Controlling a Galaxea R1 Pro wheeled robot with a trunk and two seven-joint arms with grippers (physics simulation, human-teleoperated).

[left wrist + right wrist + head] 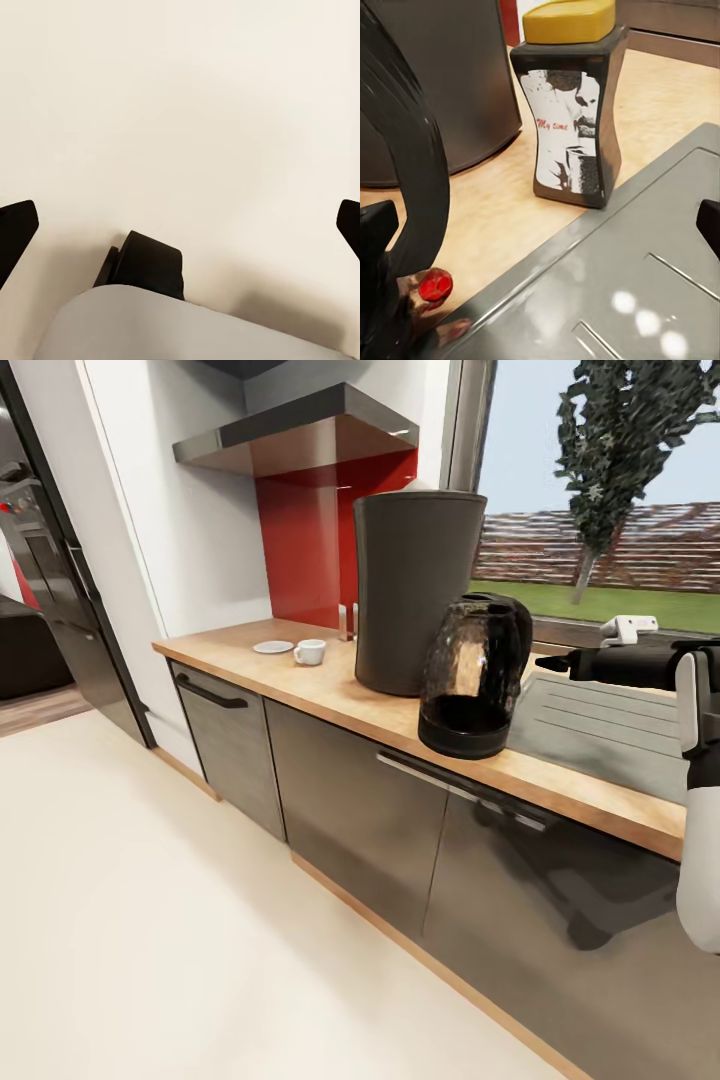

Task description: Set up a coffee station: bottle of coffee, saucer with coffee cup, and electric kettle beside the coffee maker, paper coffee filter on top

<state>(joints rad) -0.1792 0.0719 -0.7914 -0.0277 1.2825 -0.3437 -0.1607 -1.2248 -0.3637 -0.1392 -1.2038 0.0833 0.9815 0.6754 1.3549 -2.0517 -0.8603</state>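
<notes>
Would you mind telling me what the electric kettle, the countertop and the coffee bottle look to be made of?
Electric kettle: clear glass body by its see-through shine, with a black, probably plastic, base and lid. Kitchen countertop: light wood-grain surface, possibly laminate. Bottle of coffee: dark glossy jar, glass or plastic, with a matte yellow lid and printed label.

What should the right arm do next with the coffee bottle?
Probably draw the right pincer back: its jaws are open and clear of the bottle of coffee, which stands upright on the kitchen countertop beside the coffee maker.
</notes>
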